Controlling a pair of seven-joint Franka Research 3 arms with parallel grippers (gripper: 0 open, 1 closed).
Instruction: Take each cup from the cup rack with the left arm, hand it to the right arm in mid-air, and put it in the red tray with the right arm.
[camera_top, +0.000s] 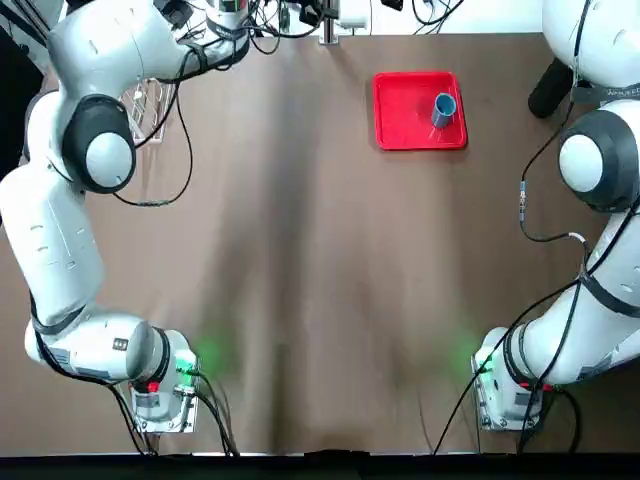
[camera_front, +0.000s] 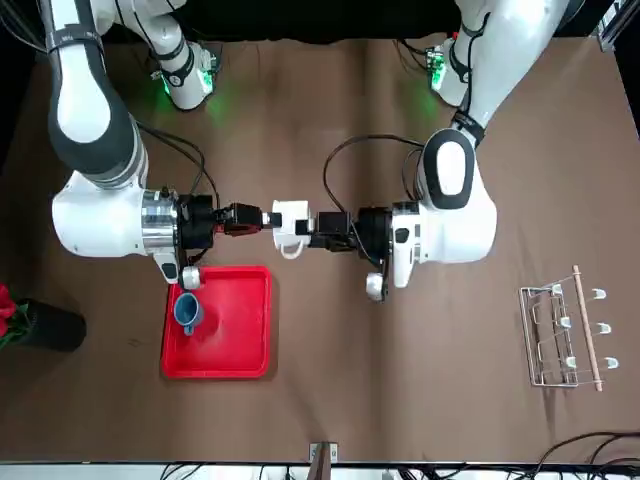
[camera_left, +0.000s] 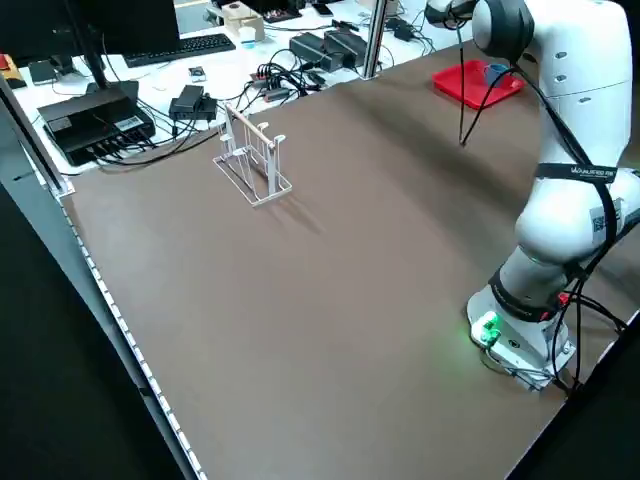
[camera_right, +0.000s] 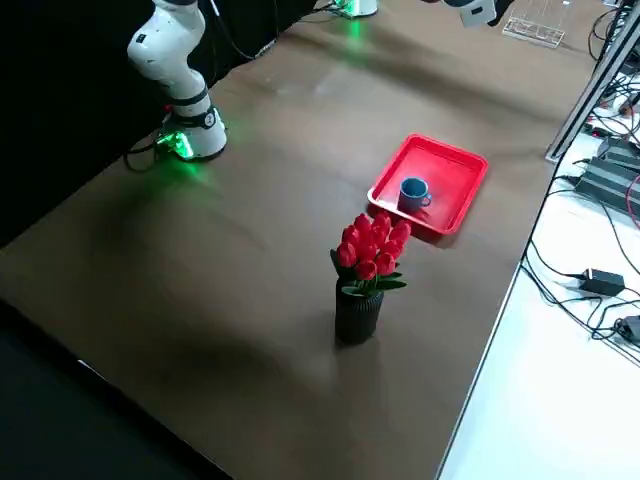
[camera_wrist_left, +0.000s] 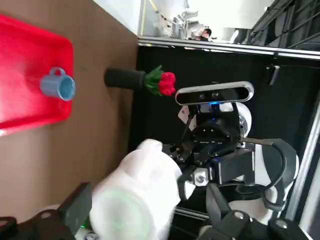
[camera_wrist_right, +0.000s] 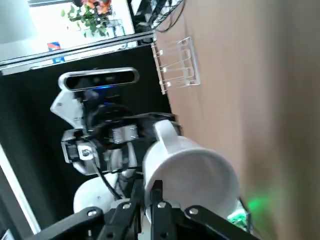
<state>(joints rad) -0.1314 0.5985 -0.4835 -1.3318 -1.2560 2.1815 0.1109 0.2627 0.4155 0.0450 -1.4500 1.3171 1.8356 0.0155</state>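
Note:
The white cup (camera_front: 290, 230) hangs in mid-air between the two grippers, above the table beside the red tray (camera_front: 235, 345). My right gripper (camera_front: 268, 218) is shut on the cup's rim; in the right wrist view its fingers (camera_wrist_right: 156, 192) pinch the rim of the white cup (camera_wrist_right: 195, 175). My left gripper (camera_front: 314, 228) is at the cup's base and stands open. In the left wrist view a gap shows between one of its fingers (camera_wrist_left: 220, 220) and the white cup (camera_wrist_left: 137, 197). The blue cup (camera_front: 187, 311) stands in the tray. The cup rack (camera_front: 565, 335) holds no cups.
A dark vase of red flowers (camera_right: 362, 280) stands near the table edge beyond the tray. Cables, power bricks and a keyboard lie on the white bench past the table's far edge. Both arm bases show green lights.

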